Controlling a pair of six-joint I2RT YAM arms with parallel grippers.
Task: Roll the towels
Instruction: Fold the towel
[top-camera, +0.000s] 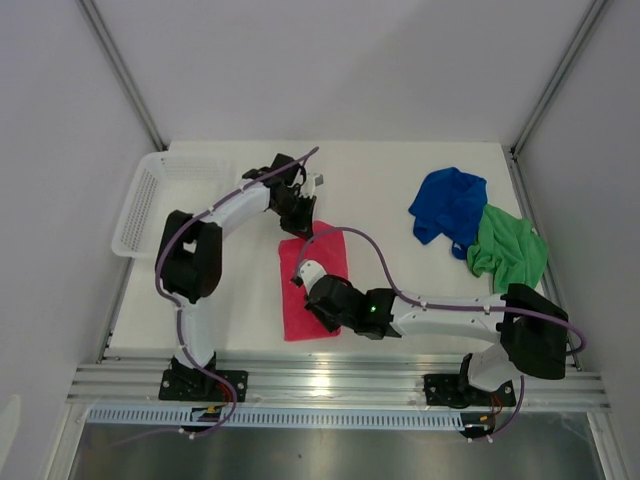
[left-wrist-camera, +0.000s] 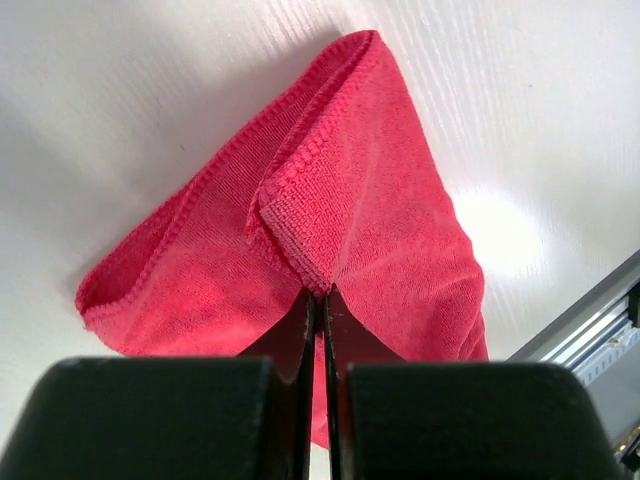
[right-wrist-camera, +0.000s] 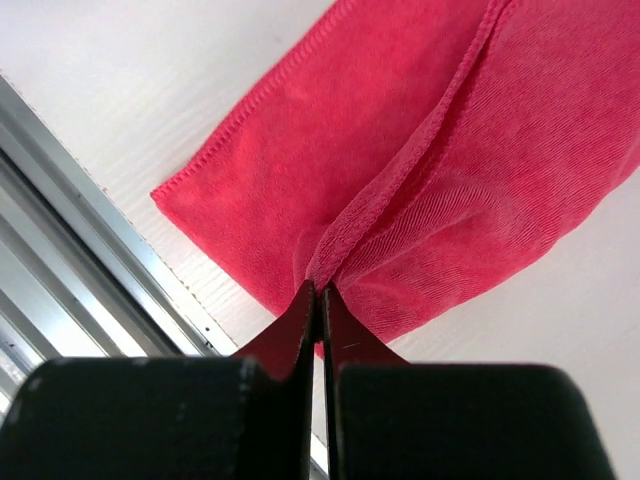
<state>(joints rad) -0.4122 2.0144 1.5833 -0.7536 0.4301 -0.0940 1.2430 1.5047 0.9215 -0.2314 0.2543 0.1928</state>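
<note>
Mid-fold, the left end effector (left-wrist-camera: 320, 292) and right end effector (right-wrist-camera: 318, 285) each clamp the red towel (top-camera: 298, 320); next likely needs a matched carry.

Basket (top-camera: 150, 205) at the tabletop's (top-camera: 390, 190) far left; middle towel (top-camera: 312, 295) at centre; far towel (top-camera: 450, 205) and right towel (top-camera: 512, 252) touching, far right.

White table (top-camera: 380, 180): pink towel (top-camera: 300, 318); blue towel (top-camera: 450, 205); green towel (top-camera: 510, 250); basket (top-camera: 135, 215)

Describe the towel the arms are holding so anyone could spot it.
Look at the middle of the white table. The pink-red microfibre towel lies folded into a long strip, pinched by the left pincer and right pincer. The royal blue towel and bright green towel lie crumpled at right.
</note>
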